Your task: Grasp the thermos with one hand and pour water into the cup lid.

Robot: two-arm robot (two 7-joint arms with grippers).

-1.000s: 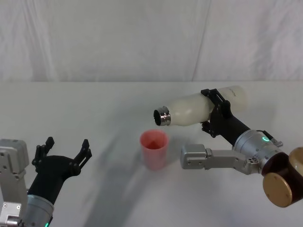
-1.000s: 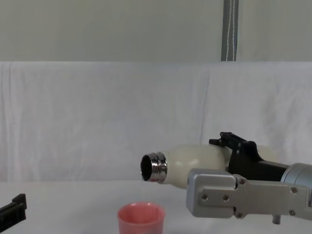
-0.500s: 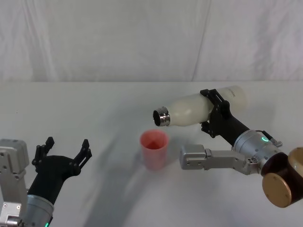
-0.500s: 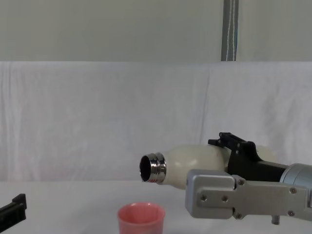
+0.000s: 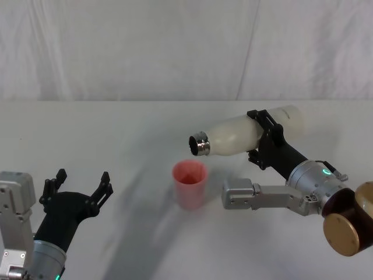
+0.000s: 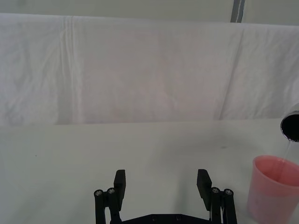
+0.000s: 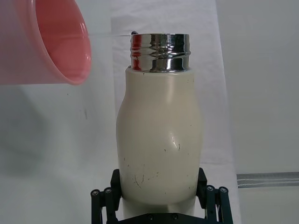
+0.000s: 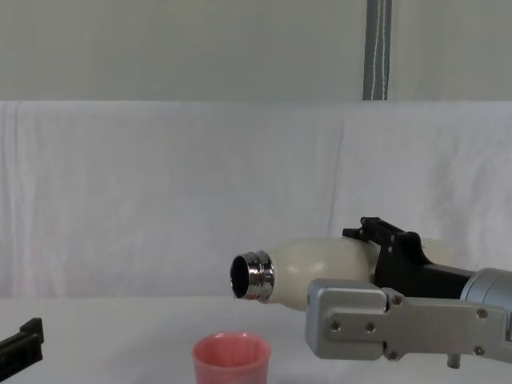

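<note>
The cream-white thermos (image 5: 239,135) lies nearly level in the air, with my right gripper (image 5: 265,137) shut around its middle. Its steel neck (image 5: 199,144) points toward the robot's left and hangs just above the pink cup lid (image 5: 189,184), which stands upright on the table. In the right wrist view a thin thread of water runs from the thermos (image 7: 160,140) mouth toward the cup lid (image 7: 51,42). From the chest view the thermos (image 8: 320,272) sits above and to the right of the cup lid (image 8: 232,358). My left gripper (image 5: 81,178) rests open at the near left, holding nothing.
The table top is bare and white, and a white cloth hangs as a backdrop behind it. A grey link of my right arm (image 5: 256,195) lies low, just right of the cup lid. In the left wrist view the cup lid (image 6: 272,191) stands far to one side of the open left gripper (image 6: 161,179).
</note>
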